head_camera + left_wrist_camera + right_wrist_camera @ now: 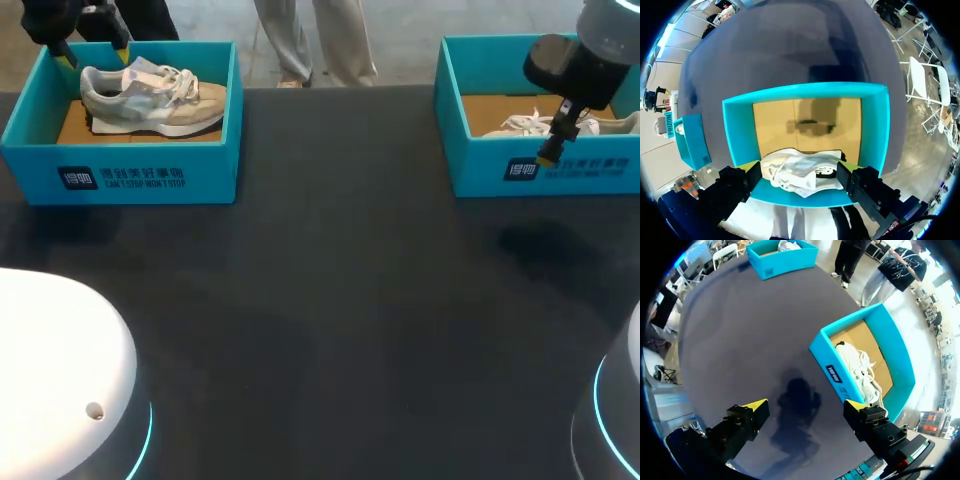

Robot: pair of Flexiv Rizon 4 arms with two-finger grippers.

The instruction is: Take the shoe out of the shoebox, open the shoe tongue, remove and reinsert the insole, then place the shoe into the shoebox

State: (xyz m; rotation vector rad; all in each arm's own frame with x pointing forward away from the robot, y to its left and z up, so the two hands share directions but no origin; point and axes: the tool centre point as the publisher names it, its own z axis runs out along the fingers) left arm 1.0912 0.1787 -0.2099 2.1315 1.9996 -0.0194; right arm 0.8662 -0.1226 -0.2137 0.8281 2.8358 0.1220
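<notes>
My left gripper (799, 167) hangs with its 2 fingers spread wide over the far end of the left shoebox (150, 178). The grey-and-tan shoe (150, 97) lies on its side inside, beneath the yellow tips. My right gripper (806, 405) is also spread apart above the table (330, 300), just in front of the right shoebox (600, 170), which holds a white shoe (860, 367).

The left shoebox (150, 175) and right shoebox (480, 165) are teal with tan floors. The left shoe (150, 97) is grey, beige and white; the right shoe (520, 125), half hidden, looks whitish. The table (330, 300) is charcoal.
</notes>
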